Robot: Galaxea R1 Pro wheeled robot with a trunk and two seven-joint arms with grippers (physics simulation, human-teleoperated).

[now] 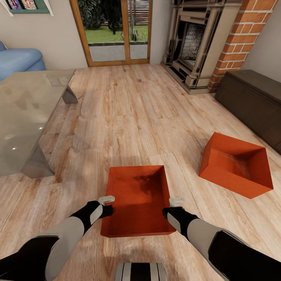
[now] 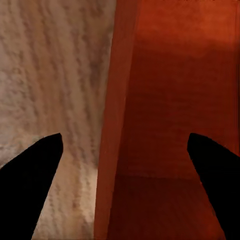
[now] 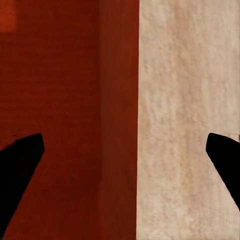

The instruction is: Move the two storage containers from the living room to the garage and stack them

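Item: near orange-red open-top rectangular plastic storage container (image 1: pixel 137 203), upright on the light wood plank floor (image 1: pixel 128 113) of the living room, straight ahead of the robot at 12 o'clock and close in; its long axis runs from 6 to 12 o'clock, away from the robot. Left end effector (image 1: pixel 106 203): at the container's 9 o'clock wall, about midway along it; in the left wrist view (image 2: pixel 120 185) the two dark fingers (image 2: pixel 30 175) are spread wide, one over the floor and one over the bin's interior, the wall rim (image 2: pixel 112 125) between them, nothing gripped. Right end effector (image 1: pixel 175 206): mirror position at the 3 o'clock wall; in the right wrist view (image 3: pixel 120 180) its fingers (image 3: pixel 20 170) likewise straddle the rim (image 3: pixel 119 120), parted and empty. Governing relation, as judged: each long wall lies directly below and between a pair of fingers, so the coming move looks like a short descent and a pinch on both walls at once; neither arm is nearer than the other. Second item: matching orange-red open-top container (image 1: pixel 236 164), at 2 o'clock from the first, well apart, upright and turned at an angle, its opening facing up, nearer the right arm. Also present: glass-topped table (image 1: pixel 23 117) at 10 o'clock.
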